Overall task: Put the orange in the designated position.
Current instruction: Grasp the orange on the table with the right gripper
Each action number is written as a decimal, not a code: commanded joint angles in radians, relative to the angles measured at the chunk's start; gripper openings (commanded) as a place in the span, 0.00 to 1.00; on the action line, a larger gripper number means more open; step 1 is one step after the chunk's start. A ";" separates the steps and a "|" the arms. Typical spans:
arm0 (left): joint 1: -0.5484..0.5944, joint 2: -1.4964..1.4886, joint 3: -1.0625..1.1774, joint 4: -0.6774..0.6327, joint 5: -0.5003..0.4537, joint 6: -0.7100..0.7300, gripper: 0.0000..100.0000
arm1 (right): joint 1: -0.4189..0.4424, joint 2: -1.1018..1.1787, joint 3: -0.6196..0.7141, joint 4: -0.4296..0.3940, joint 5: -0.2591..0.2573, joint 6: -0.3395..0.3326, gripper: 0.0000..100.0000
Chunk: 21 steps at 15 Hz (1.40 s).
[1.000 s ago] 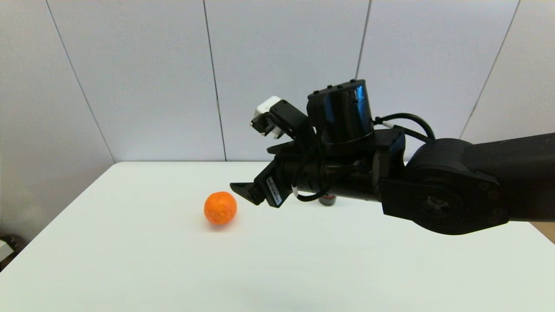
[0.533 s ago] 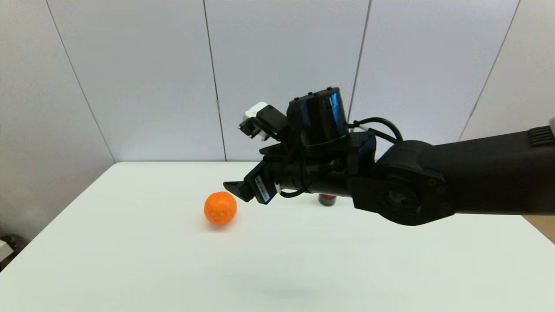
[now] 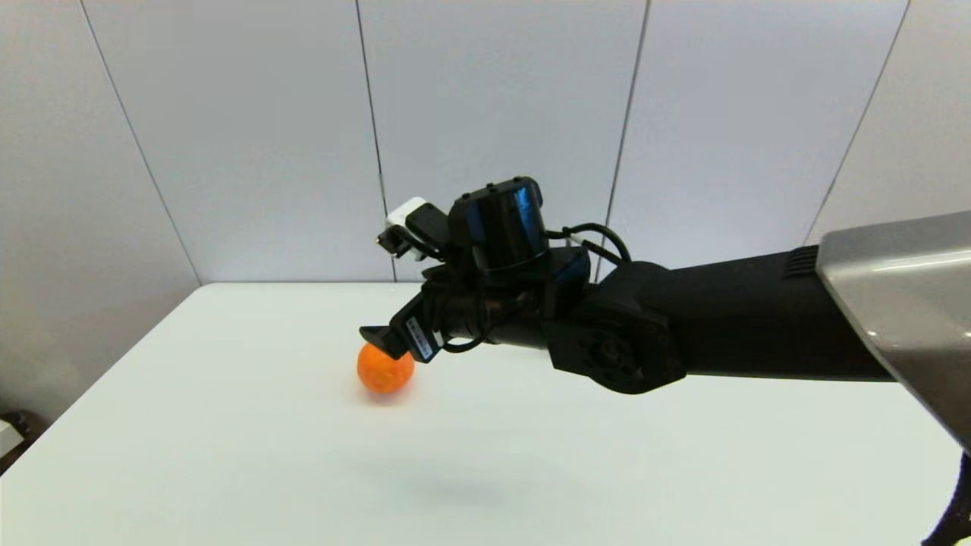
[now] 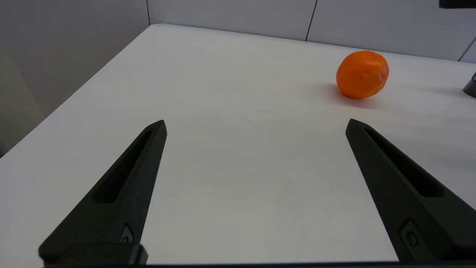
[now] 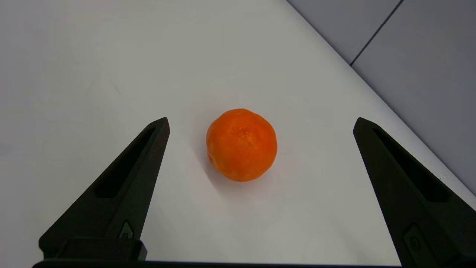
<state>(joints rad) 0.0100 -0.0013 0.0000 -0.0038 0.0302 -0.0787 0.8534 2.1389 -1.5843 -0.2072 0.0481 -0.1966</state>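
Note:
The orange [image 3: 385, 371] rests on the white table [image 3: 227, 455], left of centre. My right gripper [image 3: 378, 338] reaches in from the right and hovers short of it, not touching. In the right wrist view the orange [image 5: 241, 144] lies between and beyond the spread fingers of the open right gripper [image 5: 261, 121]. My left gripper [image 4: 256, 122] is open and empty, low over the table, with the orange [image 4: 362, 74] farther off to one side. The designated position bears no mark that I can see on the tabletop.
Grey wall panels [image 3: 493, 114] stand behind the table's far edge. A dark object [image 4: 470, 86] shows at the edge of the left wrist view; I cannot tell what it is. The long black right arm [image 3: 721, 334] spans the table's right half.
My right arm has moved left, carrying its gripper closer to the orange. The orange has not moved. A small dark item behind the arm is now hidden.

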 commanded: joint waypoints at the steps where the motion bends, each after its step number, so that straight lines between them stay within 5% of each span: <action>1: 0.001 0.001 0.000 -0.001 0.000 -0.001 1.00 | 0.006 0.049 -0.014 -0.001 0.001 -0.001 1.00; 21: 0.001 0.001 0.000 -0.001 0.000 -0.001 1.00 | 0.010 0.165 -0.046 -0.081 -0.001 0.029 1.00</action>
<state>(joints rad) 0.0100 -0.0013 0.0000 -0.0038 0.0302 -0.0791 0.8634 2.2836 -1.6202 -0.2804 0.0466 -0.1702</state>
